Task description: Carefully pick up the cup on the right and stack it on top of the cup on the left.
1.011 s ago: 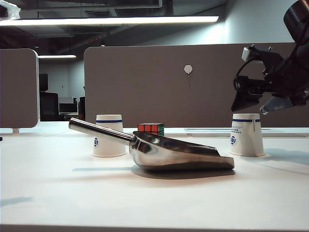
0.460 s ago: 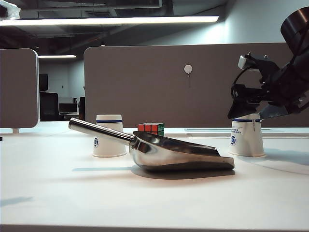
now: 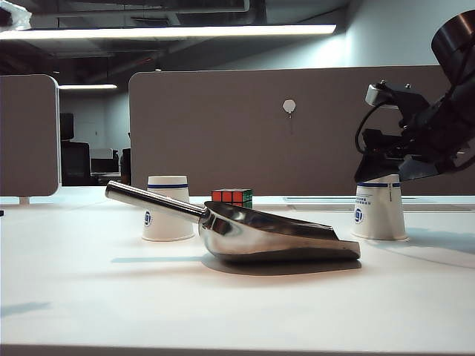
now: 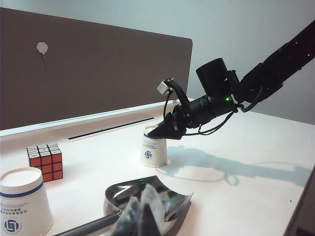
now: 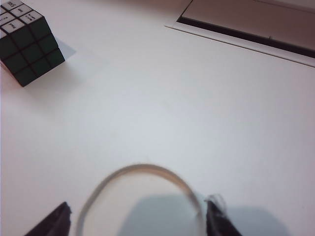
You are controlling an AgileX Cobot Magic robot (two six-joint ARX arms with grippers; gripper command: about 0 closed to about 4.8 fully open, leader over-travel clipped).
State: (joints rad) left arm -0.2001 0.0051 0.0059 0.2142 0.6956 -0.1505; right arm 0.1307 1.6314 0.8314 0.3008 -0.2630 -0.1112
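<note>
Since the earlier frame the right gripper [image 3: 380,175] has come down from above onto the white paper cup with a blue band on the right [image 3: 379,208]. It now sits at that upturned cup's top, its 2 fingers [image 5: 53,222] spread on either side of the cup's rim with a gap showing on each side, not pinching it.

The second white paper cup with a blue band, on the left [image 3: 168,208], also stands upside down, well apart from the first. Between them lies a shiny steel scoop [image 3: 245,226] with its handle passing in front of the left cup. A coloured puzzle cube [image 3: 232,196] sits behind the scoop.

The white tabletop [image 3: 223,304] is smooth and matt, and takes a soft shadow from the arm. Behind it stands a grey-brown partition panel [image 3: 245,126] carrying 1 small white hook. A long ceiling strip light [image 3: 171,31] glows above in a dim office.

The left gripper [image 4: 142,216] hovers over the scoop, blurred; it is closed.
</note>
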